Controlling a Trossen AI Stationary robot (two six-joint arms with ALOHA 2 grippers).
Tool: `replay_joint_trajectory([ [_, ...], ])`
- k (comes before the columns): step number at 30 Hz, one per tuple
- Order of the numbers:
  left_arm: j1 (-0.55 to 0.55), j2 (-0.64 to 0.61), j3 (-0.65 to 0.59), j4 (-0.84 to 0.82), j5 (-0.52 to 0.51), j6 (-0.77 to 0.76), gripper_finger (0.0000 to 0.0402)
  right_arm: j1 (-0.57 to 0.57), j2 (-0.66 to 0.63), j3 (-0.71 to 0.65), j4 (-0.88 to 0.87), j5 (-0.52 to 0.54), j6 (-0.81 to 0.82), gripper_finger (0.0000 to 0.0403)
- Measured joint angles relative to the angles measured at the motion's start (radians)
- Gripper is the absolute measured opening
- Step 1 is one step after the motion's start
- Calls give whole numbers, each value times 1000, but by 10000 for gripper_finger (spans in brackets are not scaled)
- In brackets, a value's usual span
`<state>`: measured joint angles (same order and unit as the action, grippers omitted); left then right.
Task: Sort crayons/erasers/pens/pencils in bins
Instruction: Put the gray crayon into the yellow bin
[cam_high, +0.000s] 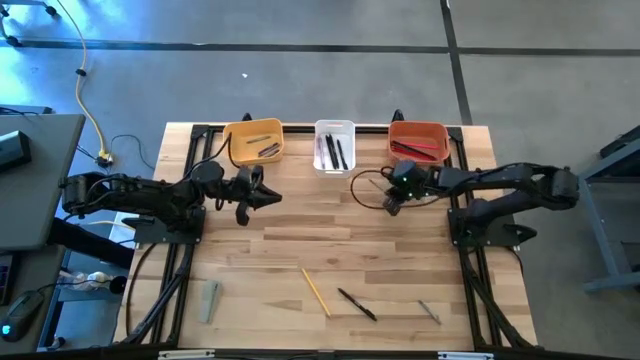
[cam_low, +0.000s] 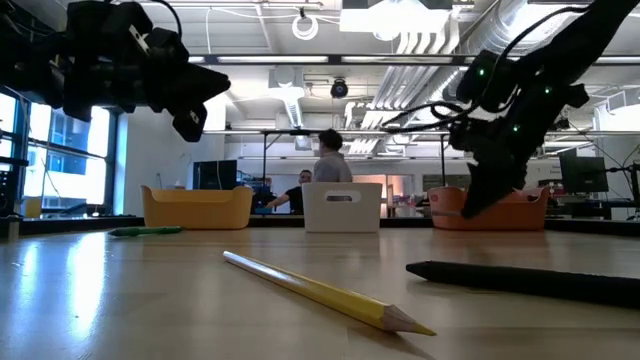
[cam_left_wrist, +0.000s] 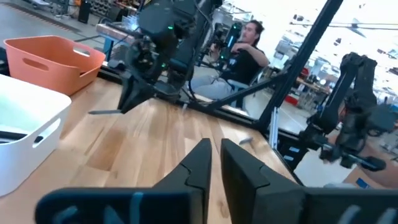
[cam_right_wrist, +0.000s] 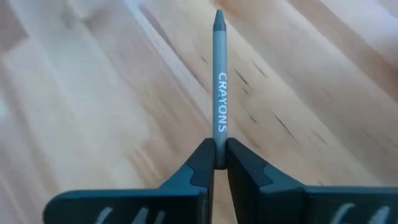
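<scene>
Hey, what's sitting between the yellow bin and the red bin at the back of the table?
The white bin sits between the yellow bin and the red bin, holding dark pens. The high view shows it best.

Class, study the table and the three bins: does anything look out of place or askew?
Nothing is spilled or damaged. A yellow pencil, a black pen, a small grey stick and a grey-green piece lie loose at odd angles on the table, outside the bins.

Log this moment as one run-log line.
right gripper: shut on grey crayon, over table near red bin | left gripper: shut, empty, near yellow bin
</scene>
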<state>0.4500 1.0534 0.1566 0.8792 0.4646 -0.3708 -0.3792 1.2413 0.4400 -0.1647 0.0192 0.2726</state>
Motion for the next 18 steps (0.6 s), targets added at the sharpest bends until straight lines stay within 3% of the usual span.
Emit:
replay_joint_trajectory([
  [6,-33,1,0,1,-39,4,75,142,-35,0,166,26,75,19],
  [13,-140,14,0,116,-195,110,122,288,2,1,607,77,85,18],
  [18,-171,43,7,231,-210,81,130,360,96,2,962,85,10,18],
])
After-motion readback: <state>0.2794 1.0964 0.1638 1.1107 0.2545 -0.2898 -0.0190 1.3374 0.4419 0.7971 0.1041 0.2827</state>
